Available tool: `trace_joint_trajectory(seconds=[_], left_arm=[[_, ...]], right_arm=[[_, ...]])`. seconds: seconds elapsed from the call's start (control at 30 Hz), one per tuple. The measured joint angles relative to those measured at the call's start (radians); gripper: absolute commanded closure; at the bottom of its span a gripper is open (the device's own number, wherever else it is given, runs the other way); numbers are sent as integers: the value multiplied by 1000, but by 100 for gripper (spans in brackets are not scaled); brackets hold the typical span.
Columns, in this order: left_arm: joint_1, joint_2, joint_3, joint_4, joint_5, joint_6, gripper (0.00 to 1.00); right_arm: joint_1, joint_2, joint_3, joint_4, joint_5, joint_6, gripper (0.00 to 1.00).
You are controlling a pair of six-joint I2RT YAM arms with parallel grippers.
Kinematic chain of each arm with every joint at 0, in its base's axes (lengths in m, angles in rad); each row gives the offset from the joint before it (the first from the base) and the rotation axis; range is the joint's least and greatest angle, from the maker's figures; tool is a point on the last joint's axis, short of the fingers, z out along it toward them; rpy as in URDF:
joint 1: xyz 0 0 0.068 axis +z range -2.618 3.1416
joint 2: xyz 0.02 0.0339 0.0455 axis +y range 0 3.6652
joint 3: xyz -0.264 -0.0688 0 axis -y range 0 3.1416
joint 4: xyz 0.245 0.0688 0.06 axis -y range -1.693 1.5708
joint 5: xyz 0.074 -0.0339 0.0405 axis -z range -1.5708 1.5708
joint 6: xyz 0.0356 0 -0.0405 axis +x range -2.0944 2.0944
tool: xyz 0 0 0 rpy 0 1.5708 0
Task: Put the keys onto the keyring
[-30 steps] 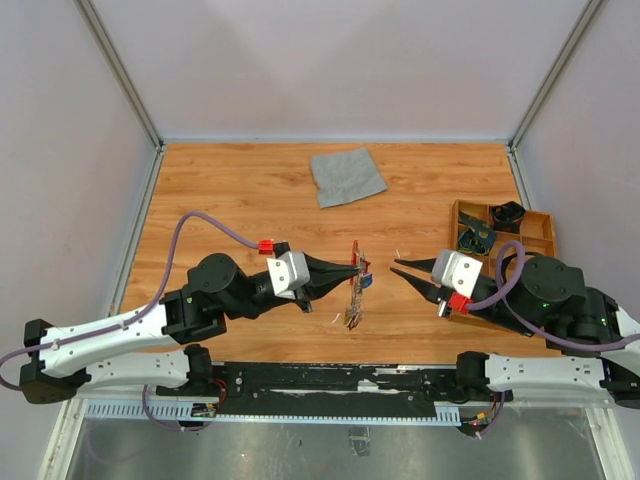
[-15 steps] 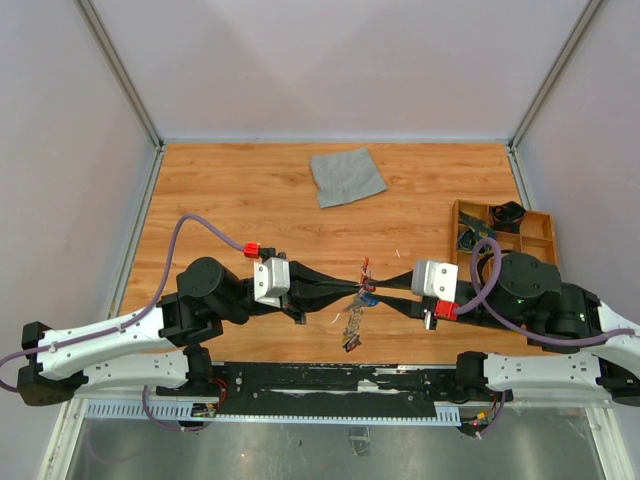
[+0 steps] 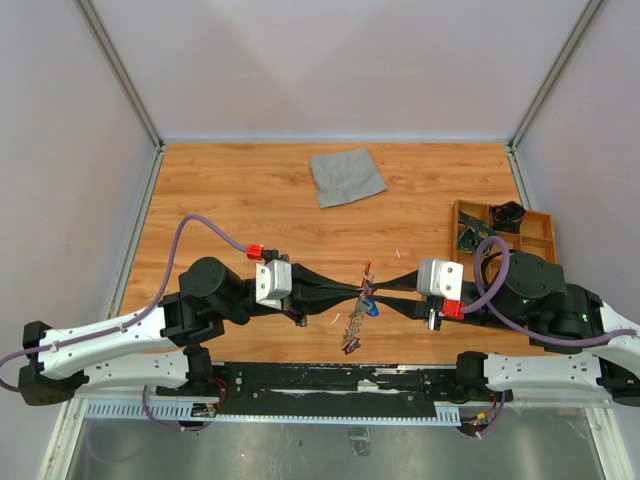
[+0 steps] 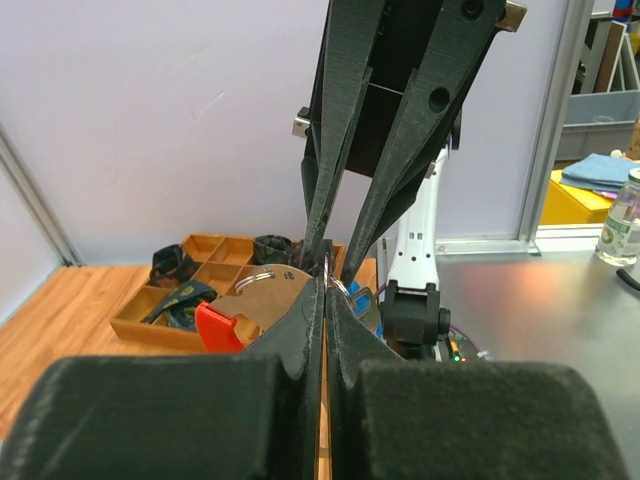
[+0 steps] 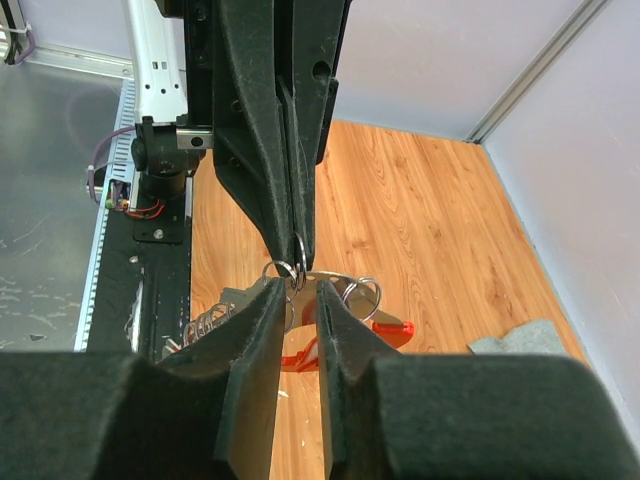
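The keyring (image 3: 363, 296) hangs between the two grippers near the table's front middle, its silvery chain (image 3: 352, 330) dangling well above the wood. My left gripper (image 3: 360, 289) is shut on a thin silvery split ring (image 5: 299, 250) of it. In the left wrist view a curved metal plate with a red piece (image 4: 215, 325) and a blue key head (image 4: 355, 293) sit just past my left gripper (image 4: 326, 285). My right gripper (image 5: 297, 285) faces it tip to tip, jaws a narrow gap apart, one pad touching a small ring. The plate and a red part (image 5: 392, 328) show beyond.
A grey cloth (image 3: 346, 176) lies at the back middle of the wooden table. A wooden compartment tray (image 3: 530, 225) with dark items stands at the right, beside the right arm. White walls enclose the table on three sides.
The right gripper has moved left to meet the keyring. The left gripper has drawn back and toward the near edge with the keyring. Little has moved in the last half second.
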Motion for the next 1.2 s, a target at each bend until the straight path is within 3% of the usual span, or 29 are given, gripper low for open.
trace_joint_trajectory(seconds=[0.67,0.93,1.03,1.1,1.2], left_arm=[[0,12,0,0,16,0,100],[0,6,0,5,19,0,99],[0,-2,-6,12,18,1,99],[0,-4,-10,13,18,0,95],[0,-5,-11,11,14,3,78]], right_arm=[[0,13,0,4,-7,11,85],[0,16,0,11,-9,19,99],[0,19,0,18,-9,24,99],[0,21,0,18,-8,23,99],[0,35,21,-12,-1,23,100]])
